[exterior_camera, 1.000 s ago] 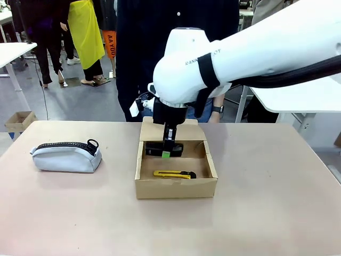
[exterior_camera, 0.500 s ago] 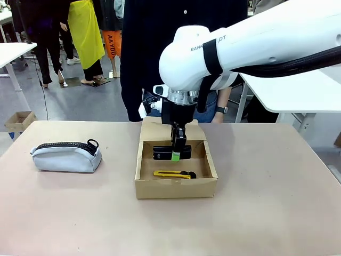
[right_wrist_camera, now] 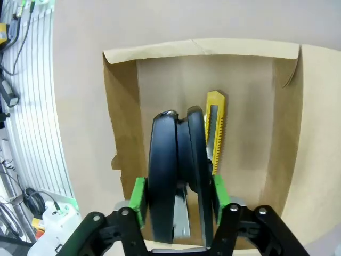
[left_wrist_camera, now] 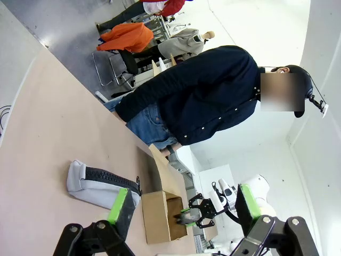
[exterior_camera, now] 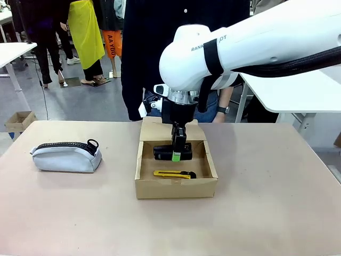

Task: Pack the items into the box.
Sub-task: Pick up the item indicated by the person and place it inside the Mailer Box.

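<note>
Since a moment ago, the right gripper (exterior_camera: 176, 154) has slid a bit to the right at about the same height, and the stapler (exterior_camera: 164, 153) went with it. The stapler is still between the fingers, at the box (exterior_camera: 176, 189). The knife (exterior_camera: 173, 174) lies in the box, near the front.

In the right wrist view the green pads (right_wrist_camera: 139, 197) sit one on each side of the stapler. They are very close to it. They still hold it. I cannot tell if the stapler is touching the box floor.

The left gripper (left_wrist_camera: 183, 202) is wide apart with nothing in it. The pouch (exterior_camera: 66, 157) lies on the table (exterior_camera: 266, 213), well apart from the box, so it is not packed yet.

What could go wrong? If the jaws let go too high, the stapler could drop, tip over and bump the knife. If the gripper lifts while a pad rubs the stapler, it could pull it back up or knock it crooked. The pouch is big. With the two other things in the box, it may sit too high, and the lid may not close.
</note>
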